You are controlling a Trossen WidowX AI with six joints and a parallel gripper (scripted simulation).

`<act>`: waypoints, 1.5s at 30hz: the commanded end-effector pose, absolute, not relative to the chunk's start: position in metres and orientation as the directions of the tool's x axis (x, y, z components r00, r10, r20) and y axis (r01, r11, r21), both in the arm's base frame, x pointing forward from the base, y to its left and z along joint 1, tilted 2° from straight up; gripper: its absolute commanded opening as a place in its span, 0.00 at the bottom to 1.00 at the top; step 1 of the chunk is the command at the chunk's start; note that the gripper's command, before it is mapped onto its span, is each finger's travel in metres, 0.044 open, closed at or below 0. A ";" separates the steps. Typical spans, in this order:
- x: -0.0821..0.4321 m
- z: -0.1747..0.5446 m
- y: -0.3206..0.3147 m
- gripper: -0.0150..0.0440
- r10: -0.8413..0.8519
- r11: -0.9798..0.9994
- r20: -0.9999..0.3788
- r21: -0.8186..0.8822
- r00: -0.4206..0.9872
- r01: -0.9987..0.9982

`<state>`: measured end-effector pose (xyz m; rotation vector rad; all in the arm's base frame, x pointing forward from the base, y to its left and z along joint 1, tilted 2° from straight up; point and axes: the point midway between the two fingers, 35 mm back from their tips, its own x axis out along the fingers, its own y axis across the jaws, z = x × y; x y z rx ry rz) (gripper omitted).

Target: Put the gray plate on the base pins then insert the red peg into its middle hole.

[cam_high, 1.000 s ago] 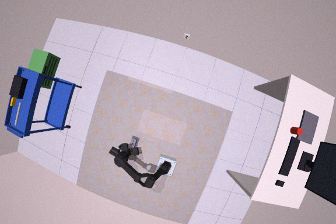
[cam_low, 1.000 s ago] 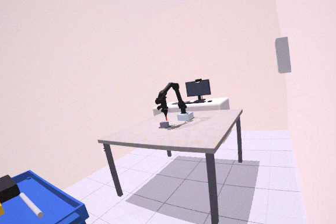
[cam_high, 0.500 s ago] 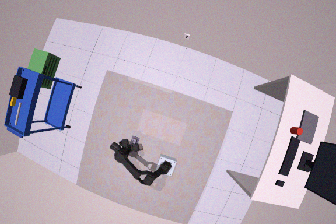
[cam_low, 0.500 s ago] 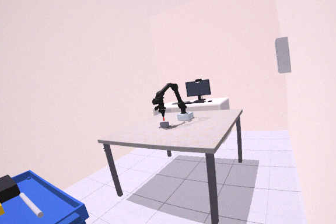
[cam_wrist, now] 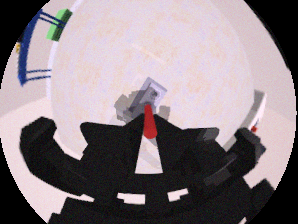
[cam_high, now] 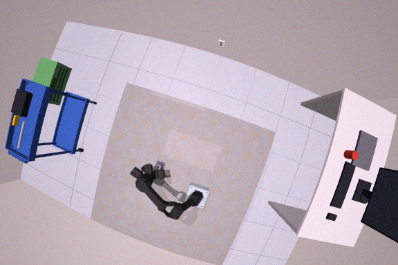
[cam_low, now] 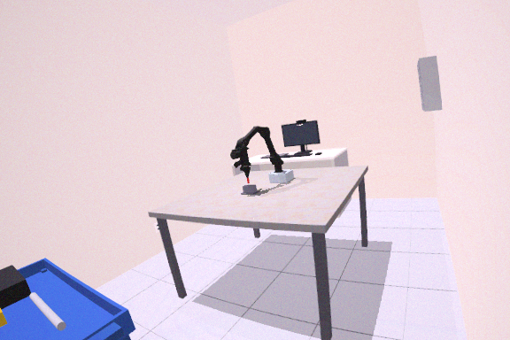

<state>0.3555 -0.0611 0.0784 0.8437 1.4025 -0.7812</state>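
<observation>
The gray plate and base show as one low gray block [cam_high: 160,163] [cam_low: 250,189] [cam_wrist: 156,87] on the table. The plate looks flat on the base, but the seam and pins are too small to make out. My gripper [cam_low: 248,177] [cam_wrist: 148,116] is shut on the red peg [cam_low: 248,181] [cam_wrist: 150,126]. The peg points down, with its lower end just above the block in the exterior view. In the wrist view the peg and the shadow cover part of the block's top, and the middle hole cannot be made out. The arm hides the peg in the top view.
The arm's pale mount [cam_high: 203,204] [cam_low: 281,178] stands on the table [cam_high: 235,152] [cam_low: 204,210], to the right of the block. A blue cart [cam_high: 63,121] and a white desk [cam_high: 363,114] with a monitor [cam_high: 389,203] [cam_low: 300,133] stand away from the table.
</observation>
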 end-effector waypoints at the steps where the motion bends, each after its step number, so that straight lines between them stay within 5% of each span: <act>1: 0.355 0.078 -0.062 0.25 0.026 0.505 -0.999 0.035 0.025 0.862; 45: 0.355 0.063 -0.061 0.25 0.028 0.503 -0.999 0.038 0.028 0.864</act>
